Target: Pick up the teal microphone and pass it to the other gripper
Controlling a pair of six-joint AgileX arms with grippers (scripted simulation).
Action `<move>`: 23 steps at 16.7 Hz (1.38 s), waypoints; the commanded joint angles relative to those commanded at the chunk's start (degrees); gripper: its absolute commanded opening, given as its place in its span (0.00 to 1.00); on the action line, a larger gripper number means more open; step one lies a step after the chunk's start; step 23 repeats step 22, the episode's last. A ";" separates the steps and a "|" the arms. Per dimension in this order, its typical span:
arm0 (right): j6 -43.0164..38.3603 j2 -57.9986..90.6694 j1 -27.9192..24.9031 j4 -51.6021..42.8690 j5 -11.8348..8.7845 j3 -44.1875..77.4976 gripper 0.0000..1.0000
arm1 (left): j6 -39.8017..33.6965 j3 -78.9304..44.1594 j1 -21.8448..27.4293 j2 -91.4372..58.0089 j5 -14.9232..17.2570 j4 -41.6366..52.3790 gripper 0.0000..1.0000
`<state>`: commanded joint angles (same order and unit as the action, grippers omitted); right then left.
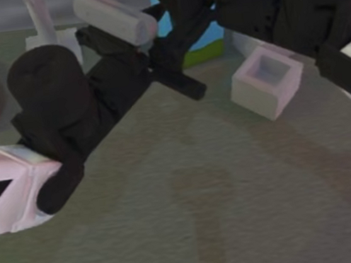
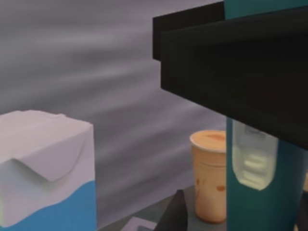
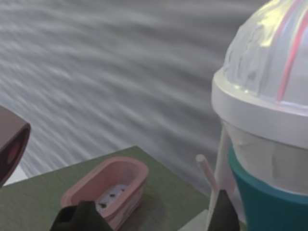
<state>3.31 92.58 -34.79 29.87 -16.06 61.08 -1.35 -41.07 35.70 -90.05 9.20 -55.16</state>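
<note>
From above, both arms are in over the far middle of the surface (image 1: 192, 218): the left gripper (image 1: 179, 80) reaches up from the near left and the right gripper (image 1: 174, 39) comes down from the far right. They're nose to nose, which is how a handover has to be set up, though what they meet over is buried under black wrists here. A white box (image 1: 265, 83) sits just to the right of them. Over to the left wrist view: there's the mic (image 2: 262, 192), teal handle upright and very close, white switch patch facing the camera, a carton (image 2: 43, 178) and an orange cup (image 2: 209, 178) behind. A black bar (image 2: 231, 82) cuts across the handle higher up. That's likely part of the right gripper, but whether the left jaws are clamped on the handle I cannot tell. Right wrist view now: the mesh head fills one side, held high off the surface so both arms can reach it, with a pink tray (image 3: 108, 187) below. The right jaws stand wide apart with nothing between them, and the mic sits just outside one tip, beside the gap rather than in it. By my read the pass isn't finished.
</note>
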 joint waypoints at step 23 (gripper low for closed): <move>0.20 -6.34 6.83 0.06 -6.94 -5.10 0.00 | 0.02 15.34 -4.17 14.78 2.12 0.68 1.00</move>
